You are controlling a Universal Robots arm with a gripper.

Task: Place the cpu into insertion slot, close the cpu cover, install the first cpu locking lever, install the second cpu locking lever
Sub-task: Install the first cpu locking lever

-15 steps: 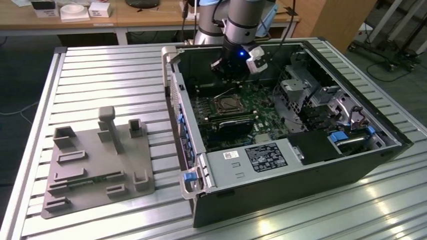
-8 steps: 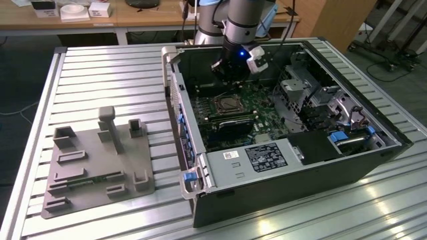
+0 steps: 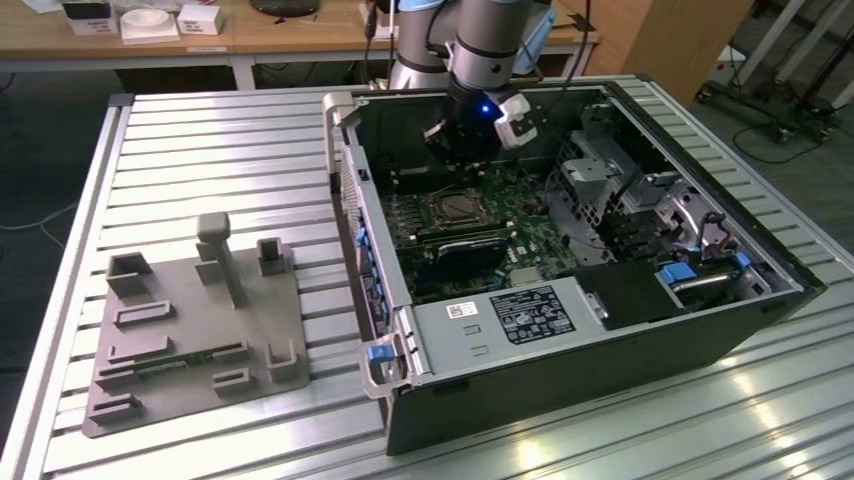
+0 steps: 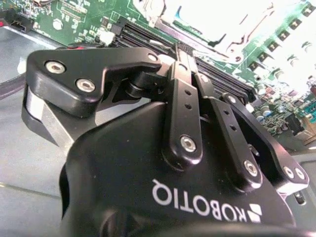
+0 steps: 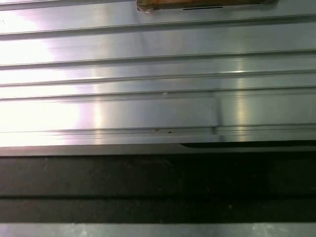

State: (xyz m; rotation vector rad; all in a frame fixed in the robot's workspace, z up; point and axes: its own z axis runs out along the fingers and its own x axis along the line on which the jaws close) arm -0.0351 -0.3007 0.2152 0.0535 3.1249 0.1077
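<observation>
In the exterior view the gripper (image 3: 458, 160) hangs inside the open computer case (image 3: 561, 400), over the far edge of the green board (image 3: 527, 190), a little beyond the socket (image 3: 457, 208) and apart from it. The socket lies near the middle of the board, a silvery rim around a dark square. From here I cannot tell whether the chip is seated, whether the cover plate is down, or whether either lever is latched. A grey tray (image 3: 187, 340) sits near the table's (image 3: 214, 150) front corner on the exterior view's left. In the second wrist view the gripper (image 4: 187, 59) points at the board (image 4: 79, 19), with the socket (image 4: 217, 24) washed out by glare. The jaws are shut and hold nothing. The first wrist view shows the table's slats (image 5: 148, 108), which tell nothing of progress.
</observation>
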